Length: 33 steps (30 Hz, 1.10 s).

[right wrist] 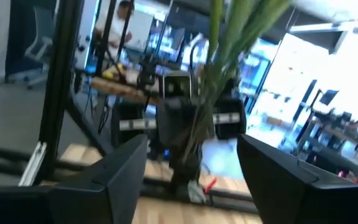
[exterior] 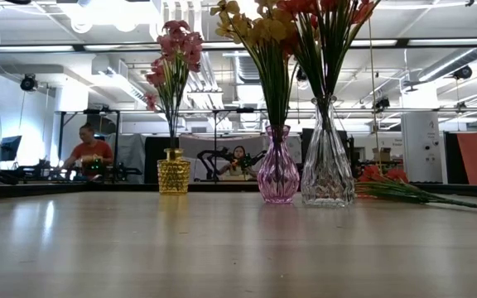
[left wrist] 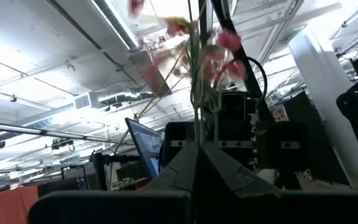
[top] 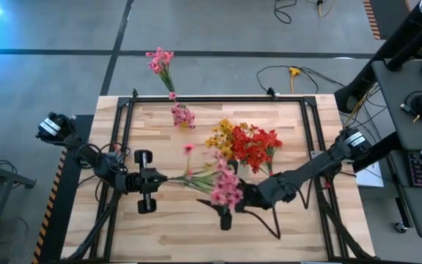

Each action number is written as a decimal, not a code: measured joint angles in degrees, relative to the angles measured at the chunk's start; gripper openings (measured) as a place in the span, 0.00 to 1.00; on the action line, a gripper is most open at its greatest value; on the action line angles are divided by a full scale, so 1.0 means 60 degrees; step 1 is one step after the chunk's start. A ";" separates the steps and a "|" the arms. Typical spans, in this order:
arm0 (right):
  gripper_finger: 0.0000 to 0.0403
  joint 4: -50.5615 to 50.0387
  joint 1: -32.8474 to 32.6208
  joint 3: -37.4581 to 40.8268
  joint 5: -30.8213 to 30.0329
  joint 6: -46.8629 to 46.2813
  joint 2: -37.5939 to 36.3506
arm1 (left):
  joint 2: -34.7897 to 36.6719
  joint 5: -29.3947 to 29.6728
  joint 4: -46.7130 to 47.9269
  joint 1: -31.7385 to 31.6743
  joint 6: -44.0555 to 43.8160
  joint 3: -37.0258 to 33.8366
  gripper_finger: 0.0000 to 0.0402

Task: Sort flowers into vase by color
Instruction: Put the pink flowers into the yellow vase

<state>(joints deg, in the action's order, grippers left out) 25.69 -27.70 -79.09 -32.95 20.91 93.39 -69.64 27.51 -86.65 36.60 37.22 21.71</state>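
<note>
My left gripper (top: 161, 180) is shut on a spray of pink flowers (top: 226, 187), whose green stems (top: 193, 180) run from it toward the table's right. My right gripper (top: 234, 199) is open at the blossom end. In the right wrist view its fingers (right wrist: 126, 168) stand on either side of the stems (right wrist: 225, 43), and I see no touch. At the far side a gold vase (exterior: 173, 175) holds pink flowers (exterior: 175, 50), a purple vase (exterior: 278, 175) yellow ones (exterior: 255, 29), and a clear vase (exterior: 327, 165) red ones (exterior: 330, 12). My left gripper pinches the stems' lower ends (left wrist: 196, 134) between its two shut fingers. It comes from the table's left and lies along the stems. The spray sticks out past the fingertips toward my right gripper, its blossoms (left wrist: 222, 43) at the free end.
A reddish spray (exterior: 387, 184) lies on the table right of the clear vase, stems pointing right. A black frame (top: 218, 97) rims the tabletop. More pink blossoms (top: 160, 60) show past the far edge. People sit at desks in the room behind.
</note>
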 joint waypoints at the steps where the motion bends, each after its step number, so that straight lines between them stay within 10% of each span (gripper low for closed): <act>1: 0.62 0.0333 0.0014 0.0000 0.0004 0.0141 0.0083 | -0.0133 0.0007 -0.0150 0.0000 -0.0008 0.0015 0.00; 19: 0.60 0.1078 0.0623 -0.0438 0.1572 -0.0736 0.0779 | -0.2454 0.1002 -0.0405 -0.0007 0.0247 0.1404 0.00; 33: 0.07 0.0987 0.0637 -0.0474 0.1455 -0.0578 0.0796 | -0.2533 0.1767 -0.0364 -0.0004 0.0214 0.1439 0.00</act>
<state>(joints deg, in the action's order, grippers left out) 31.61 -23.88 -81.93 -24.22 17.44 98.17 -84.84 38.11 -88.83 36.58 38.50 30.35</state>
